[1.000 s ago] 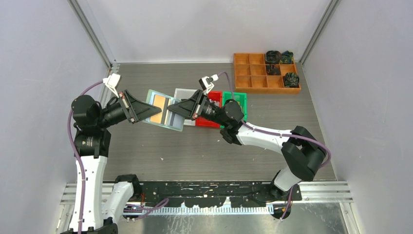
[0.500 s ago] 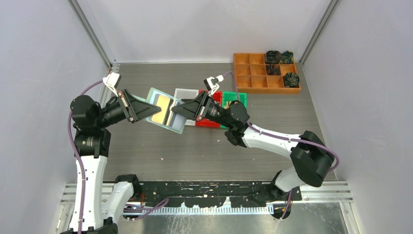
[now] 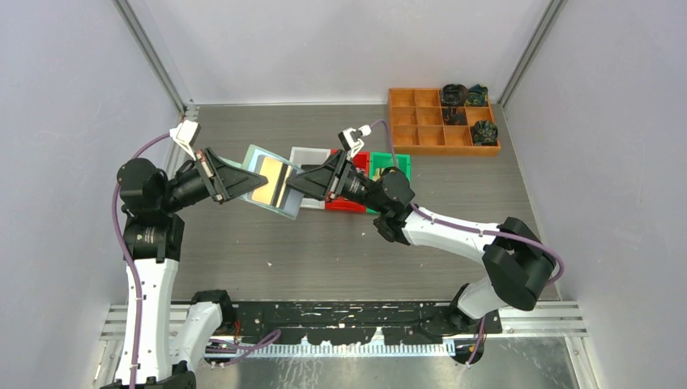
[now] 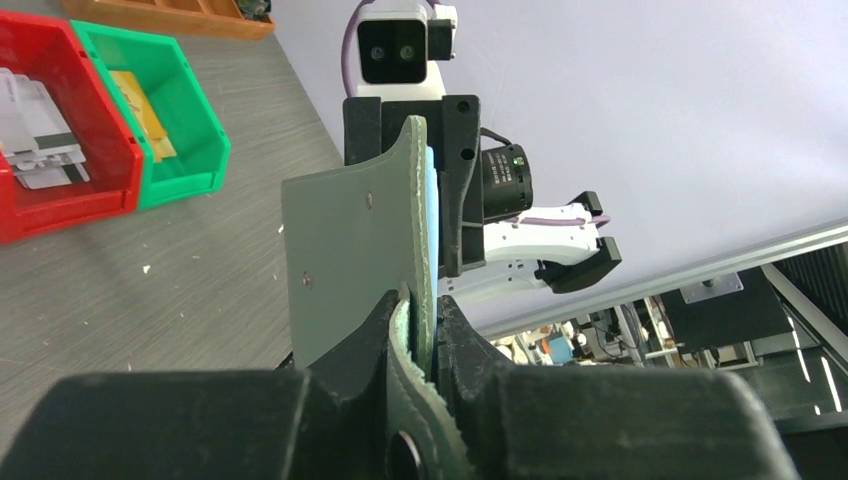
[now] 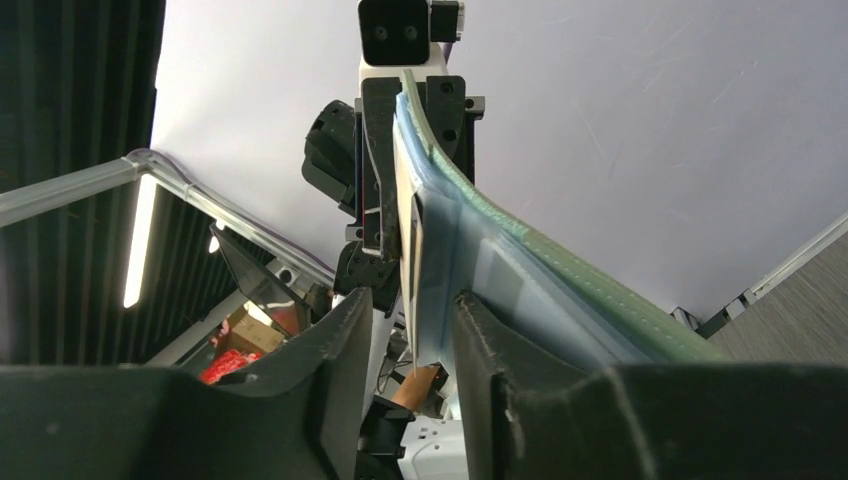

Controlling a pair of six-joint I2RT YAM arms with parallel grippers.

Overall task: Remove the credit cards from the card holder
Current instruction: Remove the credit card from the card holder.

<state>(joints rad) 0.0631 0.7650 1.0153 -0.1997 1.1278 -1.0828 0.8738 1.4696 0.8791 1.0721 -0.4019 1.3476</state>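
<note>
The card holder (image 3: 261, 162), pale mint-green with clear pockets, hangs in the air between my two grippers. A gold credit card (image 3: 271, 180) shows in its pocket. My left gripper (image 3: 253, 180) is shut on the holder's left edge; the left wrist view shows the holder (image 4: 360, 250) edge-on in the left gripper (image 4: 428, 322). My right gripper (image 3: 298, 185) is open at the holder's right edge. In the right wrist view the right gripper (image 5: 408, 335) straddles a thin card edge (image 5: 408, 230), with the holder's pocket (image 5: 520, 280) against one finger.
A white bin (image 3: 310, 156), a red bin (image 3: 353, 203) and a green bin (image 3: 395, 166) stand on the table under the right arm. The red bin (image 4: 90, 190) holds pale cards and the green bin (image 4: 185, 150) a gold one. A wooden compartment tray (image 3: 425, 121) stands at the back right.
The right arm has opened its gripper at the holder's right edge. The holder has tilted a little in the left gripper, which kept its hold.
</note>
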